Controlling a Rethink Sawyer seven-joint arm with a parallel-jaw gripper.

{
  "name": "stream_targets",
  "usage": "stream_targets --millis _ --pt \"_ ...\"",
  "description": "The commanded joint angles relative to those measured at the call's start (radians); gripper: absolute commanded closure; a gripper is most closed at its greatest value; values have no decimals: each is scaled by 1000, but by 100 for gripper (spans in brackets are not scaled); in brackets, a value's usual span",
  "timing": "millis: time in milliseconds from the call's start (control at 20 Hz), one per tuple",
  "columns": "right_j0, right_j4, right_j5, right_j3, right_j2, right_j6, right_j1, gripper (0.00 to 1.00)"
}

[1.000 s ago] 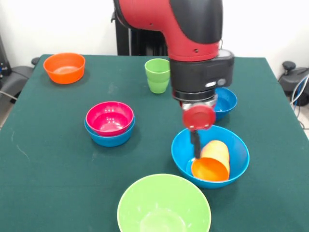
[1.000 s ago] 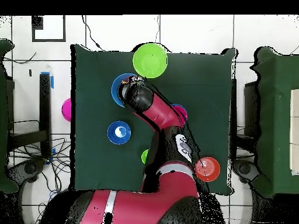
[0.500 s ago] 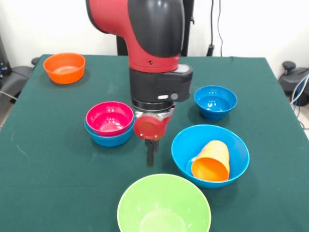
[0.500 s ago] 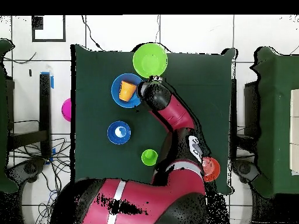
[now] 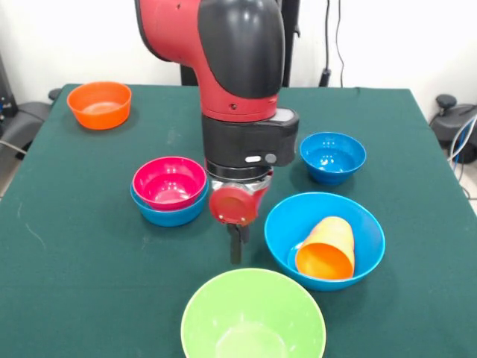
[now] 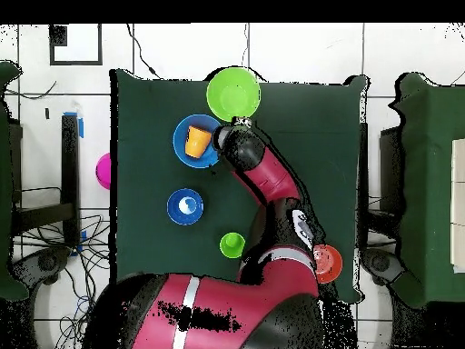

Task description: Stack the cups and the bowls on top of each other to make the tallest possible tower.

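Note:
My gripper (image 5: 236,252) hangs low over the cloth between the pink-red bowl (image 5: 169,181) and the large blue bowl (image 5: 279,224), just behind the large lime green bowl (image 5: 253,317). Nothing shows in it. An orange-yellow cup (image 5: 328,250) lies on its side inside the large blue bowl. The pink-red bowl sits nested in a small blue bowl (image 5: 170,214), a two-piece tower. Another small blue bowl (image 5: 332,156) stands at the right and the small orange bowl (image 5: 99,104) at the far left. The arm hides the light green cup in the front view; the overhead view shows it (image 6: 232,244).
In the overhead view a bright pink object (image 6: 103,170) sits at the left edge of the green table cloth (image 6: 145,245). Chairs and cables surround the table. The red arm (image 6: 272,182) crosses the cloth's middle.
My gripper came out of the large blue bowl and moved left in the front view, then sank slightly toward the cloth. The orange-yellow cup stayed lying in the bowl.

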Motion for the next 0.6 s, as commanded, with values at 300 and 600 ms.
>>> stream_targets --millis 300,600 --pt "1 34 90 70 230 136 -57 0" --pt "28 30 147 67 233 145 -81 0"
